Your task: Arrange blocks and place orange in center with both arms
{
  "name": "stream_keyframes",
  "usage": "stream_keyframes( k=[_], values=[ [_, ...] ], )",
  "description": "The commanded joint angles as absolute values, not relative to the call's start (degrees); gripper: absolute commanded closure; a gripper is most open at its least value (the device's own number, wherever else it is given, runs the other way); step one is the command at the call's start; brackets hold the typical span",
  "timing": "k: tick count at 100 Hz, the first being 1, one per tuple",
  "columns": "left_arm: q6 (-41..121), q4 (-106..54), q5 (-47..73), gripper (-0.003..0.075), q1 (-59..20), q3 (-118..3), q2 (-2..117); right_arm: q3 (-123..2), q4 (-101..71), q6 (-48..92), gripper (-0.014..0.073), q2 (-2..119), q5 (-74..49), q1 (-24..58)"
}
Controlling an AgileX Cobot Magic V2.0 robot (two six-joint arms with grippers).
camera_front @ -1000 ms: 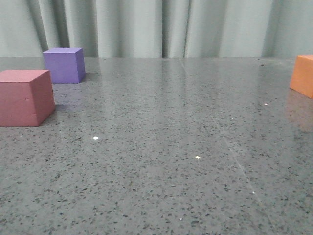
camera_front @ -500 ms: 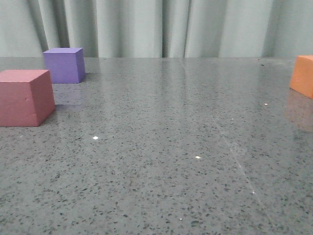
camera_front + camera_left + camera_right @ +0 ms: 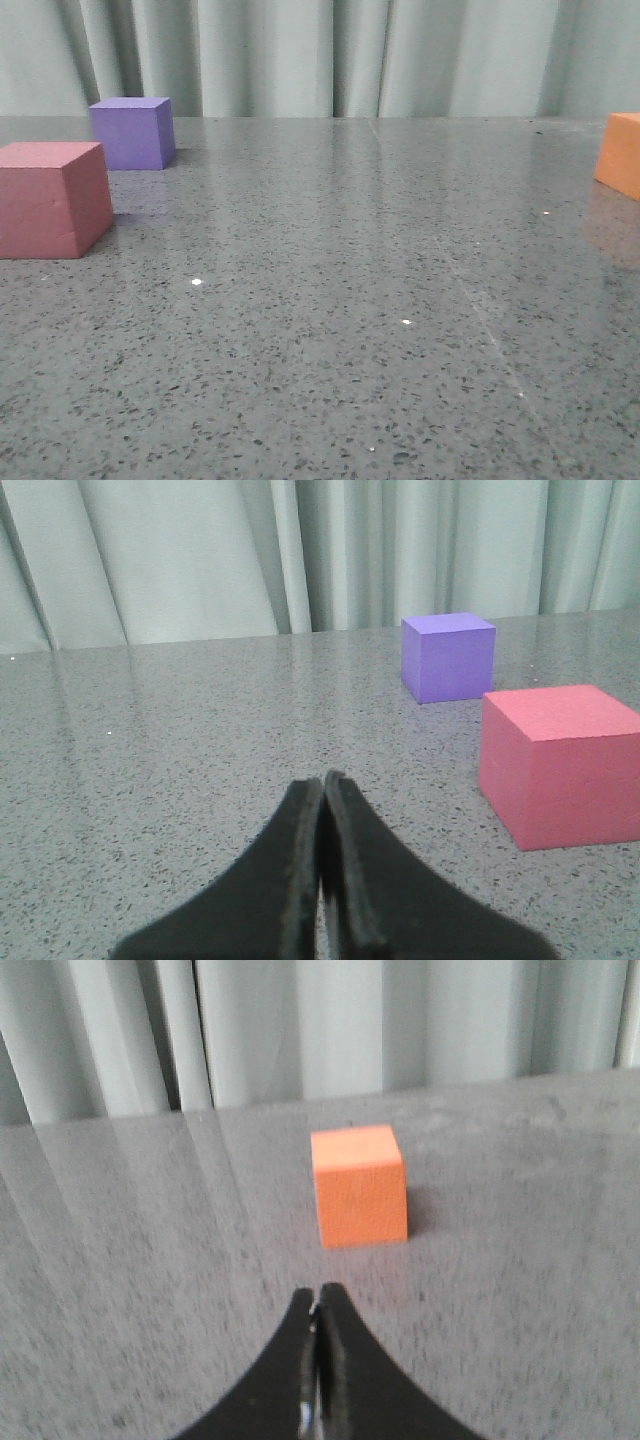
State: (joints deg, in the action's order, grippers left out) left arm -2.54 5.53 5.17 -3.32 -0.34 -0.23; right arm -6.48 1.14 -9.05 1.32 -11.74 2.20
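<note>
In the front view the red-pink cube [image 3: 52, 199] sits at the near left of the table, the purple cube [image 3: 132, 132] behind it, and the orange cube [image 3: 621, 154] at the far right edge, partly cut off. No gripper shows in that view. In the left wrist view my left gripper [image 3: 322, 780] is shut and empty, low over the table, with the red-pink cube [image 3: 560, 763] and purple cube [image 3: 447, 655] ahead and to one side. In the right wrist view my right gripper [image 3: 316, 1292] is shut and empty, the orange cube [image 3: 358, 1185] a short way ahead of it.
The table is a speckled grey stone top [image 3: 330, 300]. A pale pleated curtain [image 3: 330, 55] hangs along its far edge. Nothing else stands on the table between the cubes.
</note>
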Motion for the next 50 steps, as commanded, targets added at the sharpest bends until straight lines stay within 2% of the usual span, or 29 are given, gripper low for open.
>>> stream_keyframes(
  k=[1, 31, 50],
  values=[
    [-2.44, 5.46, 0.69, 0.0739, -3.10, 2.89, -2.13, -15.72, 1.02, -9.23, 0.0713, 6.82, -12.38, 1.93],
    [-2.44, 5.46, 0.69, 0.0739, -3.10, 2.89, -2.13, -43.98, 1.56, -9.17, 0.0713, 32.37, -39.17, 1.93],
    [-2.44, 5.46, 0.69, 0.0739, -3.10, 2.89, -2.13, -54.53, 1.56, -9.17, 0.0713, 43.18, -42.28, 1.93]
  ],
)
